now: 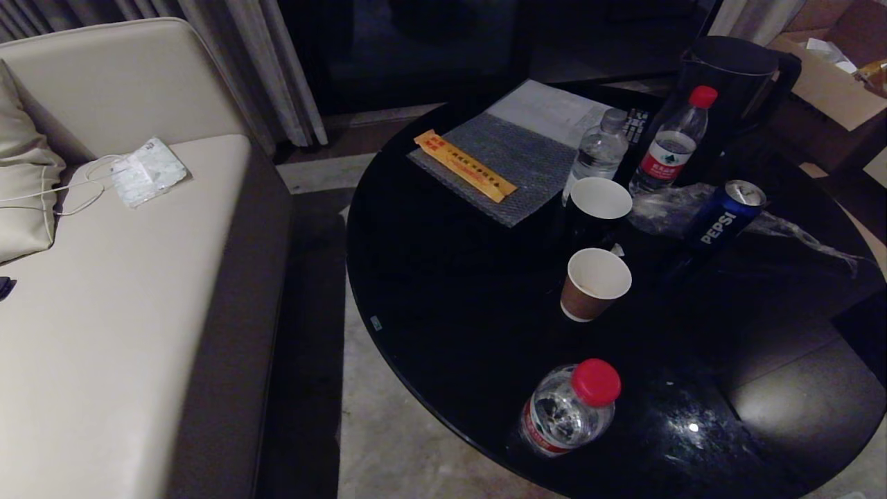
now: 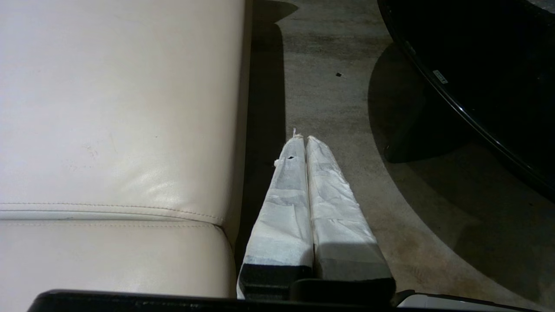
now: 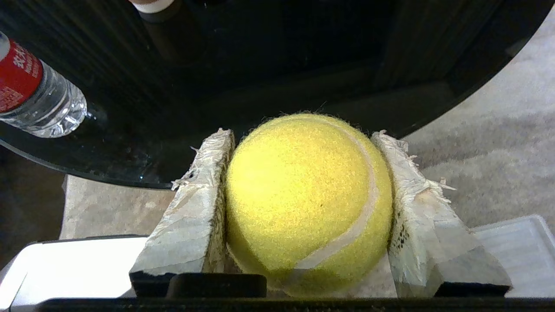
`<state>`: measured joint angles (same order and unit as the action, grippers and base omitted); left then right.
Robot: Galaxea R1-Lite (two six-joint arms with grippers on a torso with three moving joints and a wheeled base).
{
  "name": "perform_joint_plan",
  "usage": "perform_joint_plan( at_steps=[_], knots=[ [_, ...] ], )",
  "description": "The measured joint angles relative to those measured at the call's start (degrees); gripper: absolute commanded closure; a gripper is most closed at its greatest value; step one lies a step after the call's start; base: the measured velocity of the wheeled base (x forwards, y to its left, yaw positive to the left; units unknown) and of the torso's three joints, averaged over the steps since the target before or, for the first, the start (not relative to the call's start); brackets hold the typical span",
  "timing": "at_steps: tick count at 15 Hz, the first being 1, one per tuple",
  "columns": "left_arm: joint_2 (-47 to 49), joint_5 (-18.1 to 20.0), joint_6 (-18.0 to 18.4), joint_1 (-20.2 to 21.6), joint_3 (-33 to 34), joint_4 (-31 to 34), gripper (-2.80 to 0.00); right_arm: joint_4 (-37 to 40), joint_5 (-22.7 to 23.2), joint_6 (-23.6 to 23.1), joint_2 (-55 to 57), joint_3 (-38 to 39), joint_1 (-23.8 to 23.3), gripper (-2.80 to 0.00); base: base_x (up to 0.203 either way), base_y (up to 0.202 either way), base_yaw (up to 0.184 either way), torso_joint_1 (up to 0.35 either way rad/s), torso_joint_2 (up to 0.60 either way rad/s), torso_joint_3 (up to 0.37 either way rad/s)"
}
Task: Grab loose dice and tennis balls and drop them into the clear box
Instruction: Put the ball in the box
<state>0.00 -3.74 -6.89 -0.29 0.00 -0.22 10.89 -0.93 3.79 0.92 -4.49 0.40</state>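
— One tennis ball (image 3: 303,203) fills the lower middle of the right wrist frame, clamped between the taped fingers (image 3: 190,216) of the right gripper (image 3: 303,143), which press on its two sides, spread about ball-wide.

— And beyond it?

— Past the ball, the curved edge of the black round table (image 3: 260,86) crosses the frame, with a water bottle (image 3: 39,99) at the upper left. A translucent plastic corner (image 3: 516,247) shows at the lower right; I cannot tell whether it is the box or a lid.

— The other arm?

— Left gripper (image 2: 305,138) sits low in the centre of its own frame, fingers pressed together, holding nothing, over the floor (image 2: 338,108) between the cream sofa (image 2: 121,108) and the table.

— Head view?

— Neither arm shows. Bottom centre, a red-capped bottle (image 1: 569,409); higher, a paper cup (image 1: 594,283), then a Pepsi can (image 1: 724,215) toward the upper right.
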Motion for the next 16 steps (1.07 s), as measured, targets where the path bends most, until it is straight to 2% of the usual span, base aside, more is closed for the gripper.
perform_joint_plan(
  at_steps=[14,16],
  knots=[
    [0.0,0.0,0.3,0.0,0.0,0.0,0.00,0.3,0.0,0.1,-1.0,0.1,0.0,0.00,0.000,0.000,0.000,0.000,0.00,0.000],
    [0.0,0.0,0.3,0.0,0.0,0.1,0.00,0.3,0.0,0.0,-1.0,0.1,0.0,0.00,-0.137,0.000,-0.002,0.004,0.01,-0.002]
  ],
)
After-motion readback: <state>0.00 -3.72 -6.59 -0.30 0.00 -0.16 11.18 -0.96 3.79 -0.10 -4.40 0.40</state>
